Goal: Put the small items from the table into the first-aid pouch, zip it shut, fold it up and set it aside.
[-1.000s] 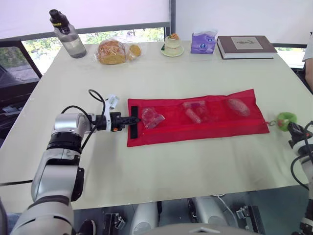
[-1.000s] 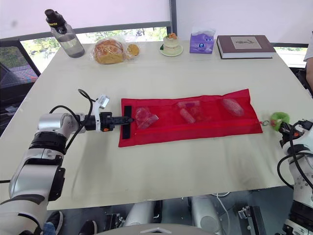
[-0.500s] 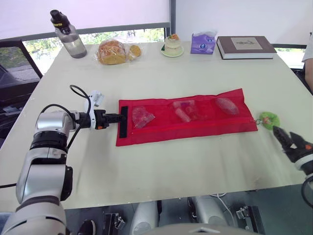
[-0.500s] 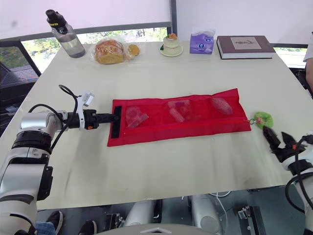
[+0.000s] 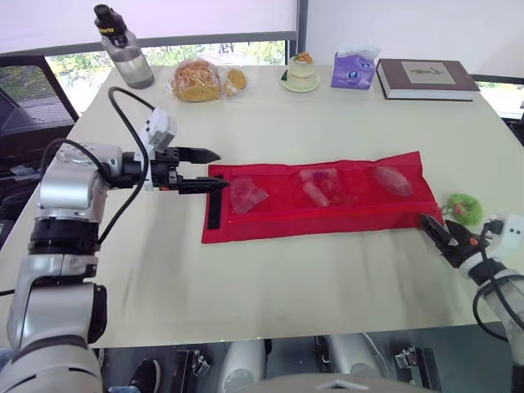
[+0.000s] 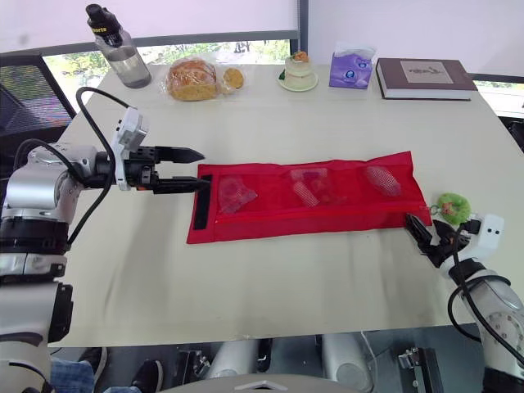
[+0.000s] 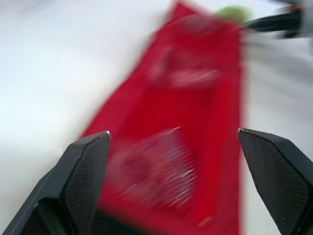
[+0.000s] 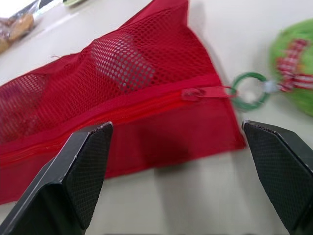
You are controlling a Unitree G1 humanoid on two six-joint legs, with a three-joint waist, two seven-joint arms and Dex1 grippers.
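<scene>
First-aid pouch (image 5: 344,214) flat mid-frame; left end effector (image 5: 214,169) spread at its left edge, right end effector (image 5: 434,231) spread lower right.

Along the far edge of the pale worktop (image 5: 270,270) stands a row of things: a clear water bottle (image 5: 123,49) with a black cap at 10 o'clock, bagged bread (image 5: 198,79) at 11, a small cake on a saucer (image 5: 300,70) at 12, a purple tissue pack (image 5: 354,69) just beside it at 1, and a brown book (image 5: 427,78) lying flat at 2.
</scene>
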